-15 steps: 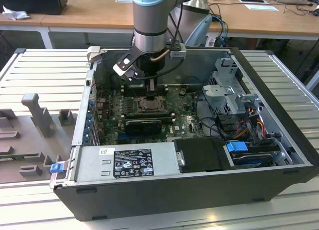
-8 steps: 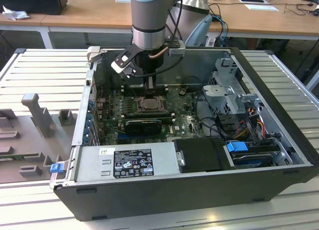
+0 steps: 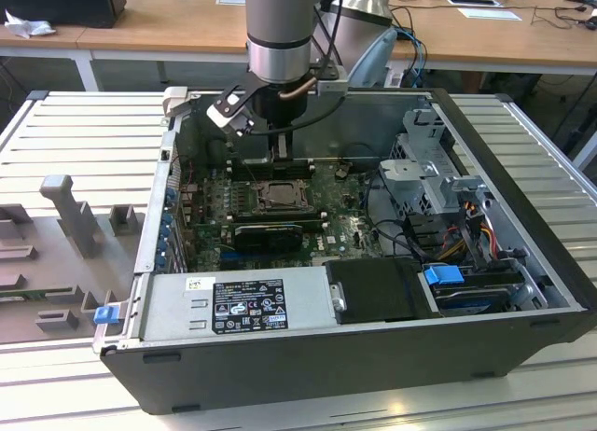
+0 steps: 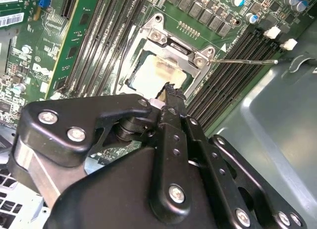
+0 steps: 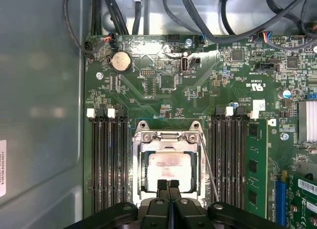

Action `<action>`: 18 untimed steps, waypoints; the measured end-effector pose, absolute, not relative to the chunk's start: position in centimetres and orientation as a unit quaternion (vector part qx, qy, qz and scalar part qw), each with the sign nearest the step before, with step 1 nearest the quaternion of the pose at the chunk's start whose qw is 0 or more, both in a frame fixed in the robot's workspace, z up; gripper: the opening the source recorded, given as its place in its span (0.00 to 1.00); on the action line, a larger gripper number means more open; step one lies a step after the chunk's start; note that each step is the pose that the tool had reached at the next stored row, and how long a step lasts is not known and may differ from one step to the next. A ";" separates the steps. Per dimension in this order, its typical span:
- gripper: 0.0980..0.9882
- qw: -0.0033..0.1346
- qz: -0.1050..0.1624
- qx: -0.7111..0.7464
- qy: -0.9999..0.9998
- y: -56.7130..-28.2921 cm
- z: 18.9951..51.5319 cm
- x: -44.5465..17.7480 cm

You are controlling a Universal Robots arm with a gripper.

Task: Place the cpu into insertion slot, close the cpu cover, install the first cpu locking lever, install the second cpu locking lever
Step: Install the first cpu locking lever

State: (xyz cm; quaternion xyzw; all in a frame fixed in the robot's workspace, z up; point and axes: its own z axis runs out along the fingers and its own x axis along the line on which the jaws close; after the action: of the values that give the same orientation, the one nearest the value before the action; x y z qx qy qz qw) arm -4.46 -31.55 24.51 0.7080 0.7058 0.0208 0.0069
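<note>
Claw (image 5: 167, 183) clenched, apparently empty, poised at the edge of the cpu (image 5: 168, 164), which sits in the insertion slot (image 5: 142, 190) under the lowered cpu cover (image 5: 167, 136); any press should land gently on the frame, clear of the loose locking lever (image 5: 209, 169).

Place: a robotics lab or workshop.
Work surface: ribbed silver aluminium-profile table (image 3: 93, 132) carrying grey moulded fixture blocks (image 3: 65, 216).
Workpiece: open black desktop computer case (image 3: 373, 356), its green motherboard (image 5: 163, 80) exposed.
Machine: grey cylindrical robot arm (image 3: 278, 39) above it.
Background: pale wooden desks (image 3: 168, 25) with loose dark cables (image 3: 550, 16).
</note>
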 end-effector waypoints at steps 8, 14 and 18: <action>0.01 0.007 0.021 0.708 0.706 -31.5 24.8 -4.5; 0.01 0.007 0.021 0.708 0.706 -31.5 25.2 -4.5; 0.01 0.007 0.021 0.708 0.706 -31.5 25.5 -4.5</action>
State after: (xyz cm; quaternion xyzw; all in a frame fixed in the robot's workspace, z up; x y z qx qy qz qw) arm -4.46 -31.55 25.52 0.7080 0.7058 0.0208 0.0069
